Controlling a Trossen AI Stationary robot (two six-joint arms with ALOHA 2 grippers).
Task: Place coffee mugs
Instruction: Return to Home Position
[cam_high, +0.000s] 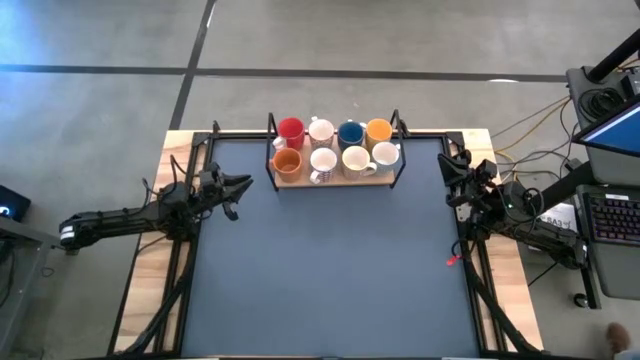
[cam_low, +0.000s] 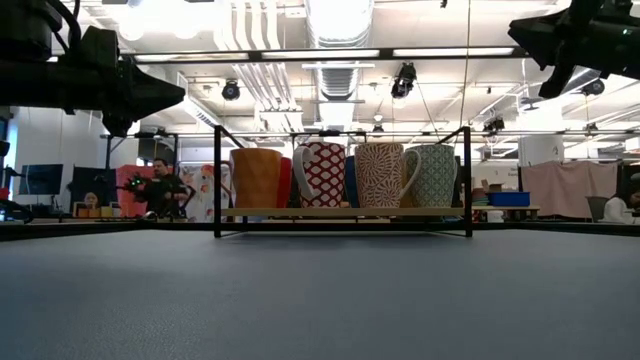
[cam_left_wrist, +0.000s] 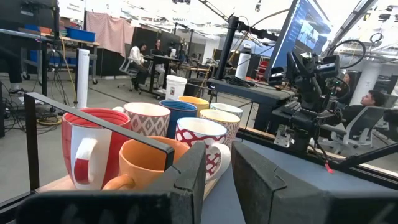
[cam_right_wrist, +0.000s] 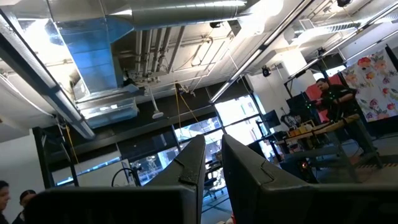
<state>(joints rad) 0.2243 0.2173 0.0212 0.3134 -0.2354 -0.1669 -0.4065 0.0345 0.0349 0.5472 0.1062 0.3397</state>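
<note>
Several coffee mugs stand upright on a wooden tray (cam_high: 335, 180) inside a black wire frame at the table's far middle: red (cam_high: 291, 130), blue (cam_high: 350, 133), two orange (cam_high: 287, 161) and several white or cream (cam_high: 323, 161). They also show in the low view (cam_low: 325, 175) and the left wrist view (cam_left_wrist: 149, 155). My left gripper (cam_high: 243, 184) (cam_left_wrist: 219, 152) hovers left of the tray and points at it, its fingers a narrow gap apart and holding nothing. My right gripper (cam_high: 445, 162) (cam_right_wrist: 213, 142) hovers by the table's far right corner, tilted upward, with the same narrow gap and nothing in it.
The dark mat (cam_high: 330, 270) stretches from the tray to the near edge. A small red piece (cam_high: 452, 262) lies near the right edge. Black rails run along both table sides. A desk with a keyboard and screen (cam_high: 610, 215) stands right of the table. People sit in the room behind.
</note>
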